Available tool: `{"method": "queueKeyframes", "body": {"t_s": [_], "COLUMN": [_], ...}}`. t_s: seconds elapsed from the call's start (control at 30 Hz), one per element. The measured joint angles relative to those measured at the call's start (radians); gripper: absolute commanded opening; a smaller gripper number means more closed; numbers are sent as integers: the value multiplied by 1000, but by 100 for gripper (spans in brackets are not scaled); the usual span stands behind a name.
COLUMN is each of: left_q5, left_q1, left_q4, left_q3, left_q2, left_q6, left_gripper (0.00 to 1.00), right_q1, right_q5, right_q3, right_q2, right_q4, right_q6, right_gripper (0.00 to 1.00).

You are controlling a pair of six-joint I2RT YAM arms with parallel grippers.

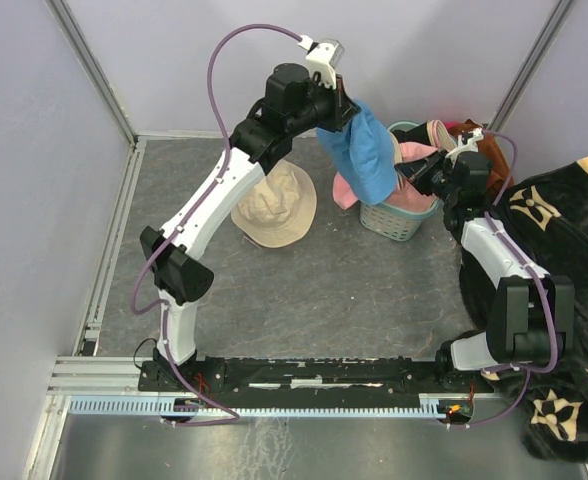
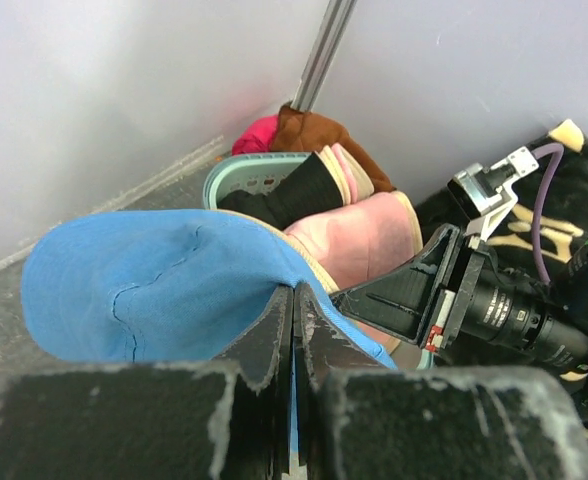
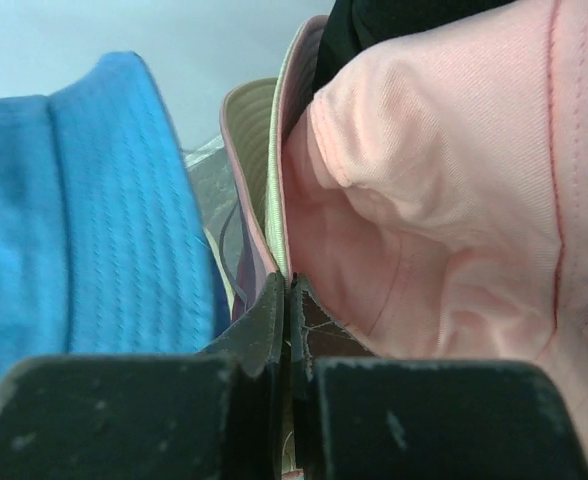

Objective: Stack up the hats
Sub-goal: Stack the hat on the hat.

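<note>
My left gripper [image 1: 339, 115] is shut on the rim of a blue bucket hat [image 1: 366, 150] and holds it hanging in the air between a beige hat [image 1: 274, 205], which lies flat on the table, and the teal basket [image 1: 399, 222]. In the left wrist view the jaws [image 2: 294, 292] pinch the blue hat [image 2: 144, 280]. My right gripper [image 1: 421, 170] is at the basket, shut on the rim of a pink hat [image 3: 444, 180]; its jaws [image 3: 289, 283] are pressed together on the rim. The pink hat [image 2: 359, 235] sits on top of the basket's contents.
The basket also holds a black item [image 2: 284, 195] and more pink and beige fabric. A rust-brown cloth [image 1: 489, 150] lies behind it in the back corner. A black blanket with beige pattern [image 1: 564, 260] covers the right side. Walls stand close on the left and at the back.
</note>
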Motion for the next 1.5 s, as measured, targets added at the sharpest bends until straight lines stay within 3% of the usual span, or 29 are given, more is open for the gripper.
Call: {"method": "queueKeyframes", "body": {"t_s": [0.5,0.97,1.5], "left_q5": [-156,-349,-443], "left_q1": [0,0,9], "left_q4": [-11,-225,-335], "left_q3": [0,-17,-264], "left_q2": [-188,-367,-482], "left_q6": [84,110,109], "left_gripper": [3,3,3], "right_q1": [0,0,0], "right_q5": [22,22,-3], "right_q3": [0,0,85], "right_q2": [-26,-27,-27], "right_q4": [-22,-22,-29], "right_q6": [0,1,9], "right_gripper": [1,1,1]}}
